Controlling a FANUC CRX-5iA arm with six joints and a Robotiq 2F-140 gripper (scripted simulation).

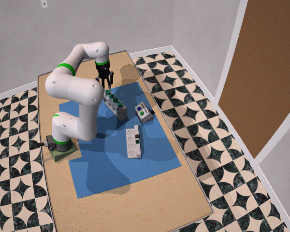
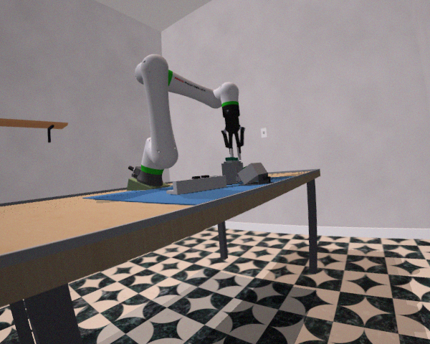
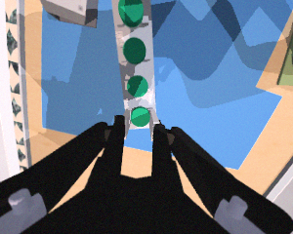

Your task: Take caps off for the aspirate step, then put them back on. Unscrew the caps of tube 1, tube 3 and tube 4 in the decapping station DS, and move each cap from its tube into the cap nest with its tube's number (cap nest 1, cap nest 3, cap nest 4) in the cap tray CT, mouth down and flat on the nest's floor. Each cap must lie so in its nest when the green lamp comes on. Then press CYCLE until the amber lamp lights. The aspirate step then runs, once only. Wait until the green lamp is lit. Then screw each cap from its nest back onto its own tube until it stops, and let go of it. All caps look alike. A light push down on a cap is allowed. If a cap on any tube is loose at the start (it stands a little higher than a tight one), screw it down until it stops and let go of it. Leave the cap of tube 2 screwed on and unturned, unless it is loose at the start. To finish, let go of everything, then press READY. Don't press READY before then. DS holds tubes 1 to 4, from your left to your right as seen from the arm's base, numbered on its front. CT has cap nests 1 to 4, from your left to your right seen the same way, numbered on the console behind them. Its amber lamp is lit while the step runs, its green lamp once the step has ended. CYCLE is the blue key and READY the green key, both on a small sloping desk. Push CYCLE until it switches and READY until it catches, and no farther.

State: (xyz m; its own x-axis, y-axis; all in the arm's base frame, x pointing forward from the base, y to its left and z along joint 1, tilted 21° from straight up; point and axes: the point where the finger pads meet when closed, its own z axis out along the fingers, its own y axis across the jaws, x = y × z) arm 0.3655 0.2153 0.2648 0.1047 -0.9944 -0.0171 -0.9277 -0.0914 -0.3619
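The grey decapping station DS stands on the blue mat with four green caps in a row. My gripper points straight down over its far end and is shut on the cap of tube 1. The caps of tube 2, tube 3 and tube 4 sit on their tubes. The white cap tray CT lies nearer; its four nests hold no caps. Both its lamps look dark.
The small sloping desk with the blue CYCLE key and green READY key stands right of DS. The arm's base is at the table's left edge.
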